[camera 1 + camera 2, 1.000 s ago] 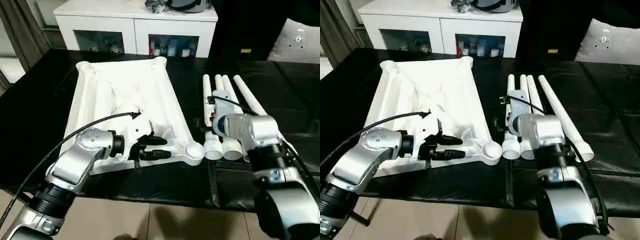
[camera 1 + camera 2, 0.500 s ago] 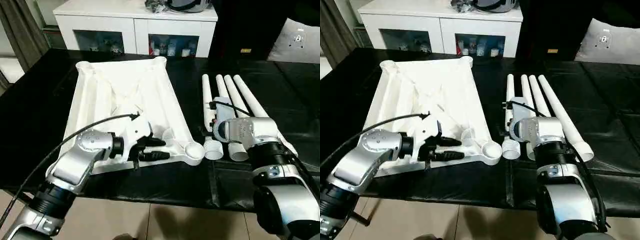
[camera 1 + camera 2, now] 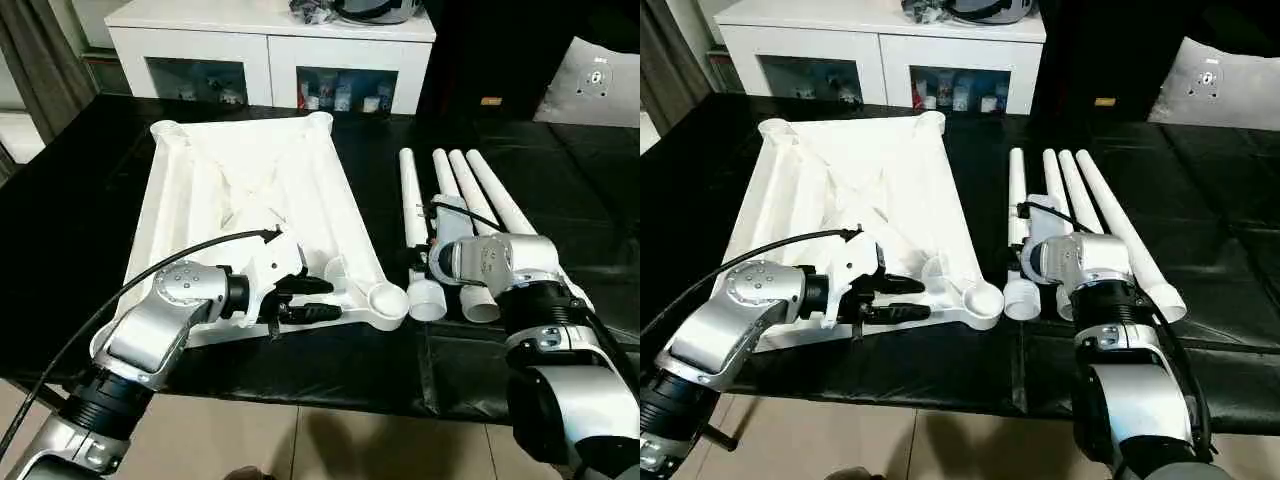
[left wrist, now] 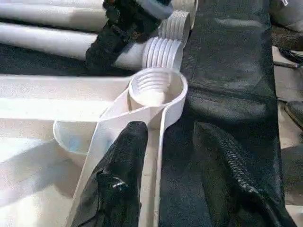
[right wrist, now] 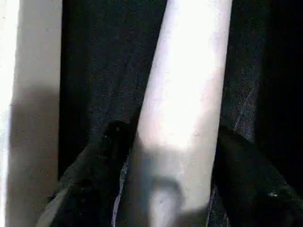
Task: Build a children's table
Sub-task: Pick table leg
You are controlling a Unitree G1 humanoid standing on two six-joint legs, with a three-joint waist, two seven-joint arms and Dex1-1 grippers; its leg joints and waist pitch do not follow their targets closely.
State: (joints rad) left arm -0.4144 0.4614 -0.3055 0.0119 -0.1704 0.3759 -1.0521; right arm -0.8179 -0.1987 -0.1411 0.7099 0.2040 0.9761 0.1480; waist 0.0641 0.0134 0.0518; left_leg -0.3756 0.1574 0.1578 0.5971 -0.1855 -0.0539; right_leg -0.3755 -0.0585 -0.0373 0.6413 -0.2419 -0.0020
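Observation:
The children's table top [image 3: 250,170] lies upside down on the black cloth, ribs up, with a round threaded corner socket [image 4: 154,87] at its near right corner. My left gripper [image 3: 306,299] is partly open over the near rim beside that socket, one finger inside the rim and the other outside. Several white legs [image 3: 495,190] lie side by side to the right of the top. The leftmost leg [image 3: 408,200] runs between the fingers [image 5: 109,156] of my right gripper [image 5: 177,139], which press on both sides of it near its threaded end [image 3: 428,298]. That leg still rests on the cloth.
The black-covered worktable [image 3: 80,230] ends close in front of me, with floor below. A white cabinet [image 3: 270,50] stands behind it and a grey panel [image 3: 600,80] at the back right. A black cable [image 3: 150,275] arches over my left forearm.
My right gripper's fingers have closed in around the leftmost leg, and the leg's far end has swung slightly left, away from the others. The left gripper has stayed on the rim.

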